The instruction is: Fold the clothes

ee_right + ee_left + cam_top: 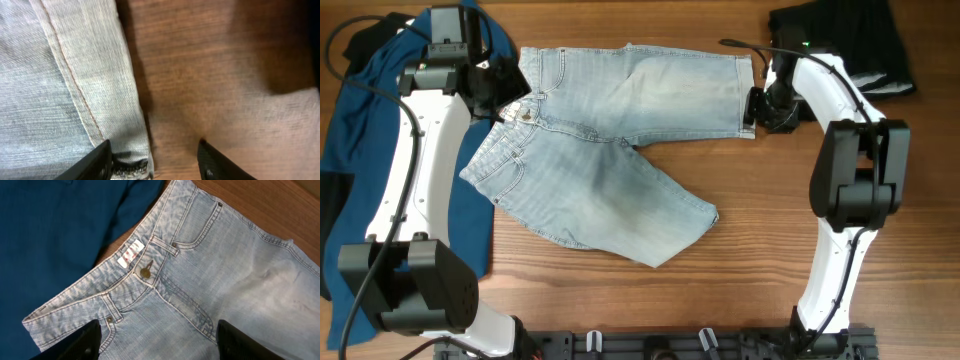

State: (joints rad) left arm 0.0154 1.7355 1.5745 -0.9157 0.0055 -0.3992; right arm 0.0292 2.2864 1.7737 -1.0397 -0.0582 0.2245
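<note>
Pale blue denim shorts [620,140] lie spread on the wooden table, one leg reaching right, the other slanting to the lower right. My left gripper [510,95] is open over the waistband, close to the brass button [145,272] and white label; its fingers [157,340] straddle the fly area. My right gripper [757,108] is open at the cuff of the upper leg [95,75], one finger over the frayed hem, the other over bare wood [155,160]. A deep-blue shirt [360,130] lies under the left arm. A black garment [845,40] lies at the top right.
The deep-blue shirt fills the upper left of the left wrist view [55,225]. A dark garment [360,40] shows at the top left corner. Bare wood [750,240] lies right of the shorts. A black rail [660,345] runs along the front edge.
</note>
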